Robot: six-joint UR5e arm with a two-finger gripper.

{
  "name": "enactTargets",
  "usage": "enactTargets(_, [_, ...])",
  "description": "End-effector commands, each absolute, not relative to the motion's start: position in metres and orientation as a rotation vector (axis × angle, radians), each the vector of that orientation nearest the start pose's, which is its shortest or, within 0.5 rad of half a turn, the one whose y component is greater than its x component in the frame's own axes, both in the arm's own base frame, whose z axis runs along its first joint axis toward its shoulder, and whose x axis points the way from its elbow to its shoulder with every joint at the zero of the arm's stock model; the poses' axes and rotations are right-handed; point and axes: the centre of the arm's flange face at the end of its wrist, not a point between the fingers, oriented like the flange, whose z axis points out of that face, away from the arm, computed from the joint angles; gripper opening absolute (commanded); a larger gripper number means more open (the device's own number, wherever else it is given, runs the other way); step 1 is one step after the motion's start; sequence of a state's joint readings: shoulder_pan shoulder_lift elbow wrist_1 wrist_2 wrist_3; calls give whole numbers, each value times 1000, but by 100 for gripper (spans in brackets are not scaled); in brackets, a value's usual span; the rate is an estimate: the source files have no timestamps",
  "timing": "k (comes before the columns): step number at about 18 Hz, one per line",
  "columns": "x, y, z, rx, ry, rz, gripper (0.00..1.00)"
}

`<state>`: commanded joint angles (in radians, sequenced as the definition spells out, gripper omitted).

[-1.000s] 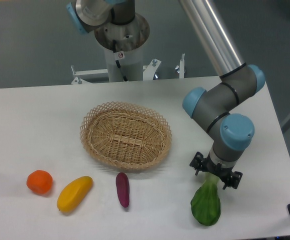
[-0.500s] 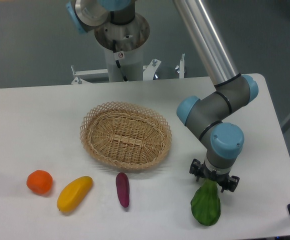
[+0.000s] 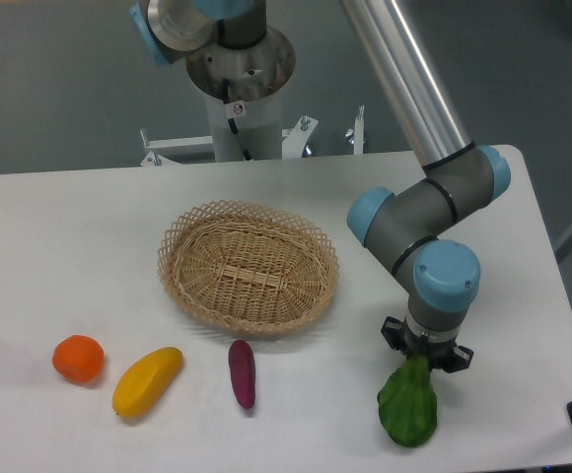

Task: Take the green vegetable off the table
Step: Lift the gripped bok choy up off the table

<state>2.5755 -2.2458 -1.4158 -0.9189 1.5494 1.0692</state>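
Vegetable first: the green one lies near the front right corner of the desk, leafy dark body toward the camera and narrow pale end pointing up and away, under the arm. Its long axis runs roughly front to back, leaning slightly right at the top.

The tool sits straight above that narrow end, hanging from the blue-capped wrist and pointing down at the desk. The fingers look drawn in around the stem, and the top of the vegetable disappears between them, so the tool appears to be pinching the stem; the wrist hides the contact itself, so I can't be sure the grip is firm.

The body seems to rest on the desk, so the lift is not yet done. Since the hold is at the thin end, the heavy leafy part would hang below and toward the camera once raised, and it may swing or slip if the pinch is light.

Everything else is well apart to the left: the wicker basket, the purple piece, the yellow fruit and the orange one.
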Motion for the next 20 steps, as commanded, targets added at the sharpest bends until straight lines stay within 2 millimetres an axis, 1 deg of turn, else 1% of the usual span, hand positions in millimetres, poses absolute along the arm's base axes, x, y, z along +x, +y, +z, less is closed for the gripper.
enactTargets(1, [-535,498,220,-3045,98,166,13])
enactTargets(2, [-540,491,225,-3039,82,174,13])
enactTargets(4, [-545,485,239,-3022,74,189,13])
enactTargets(6, [-550,473,253,-3028,58,181,13])
enactTargets(8, [-554,459,272,-3033,60,170,13])
enactTargets(10, [-558,445,284,-3050,41,132,13])
enactTargets(13, [-567,436,307,-3048,48,153,13])
enactTargets(15, [-574,426,315,-3048,27,169,13])
enactTargets(16, [-578,418,319,-3051,17,169,13])
enactTargets(18, [-587,402,325,-3052,62,168,13])
enactTargets(20, [-591,387,331,-3061,130,155,14])
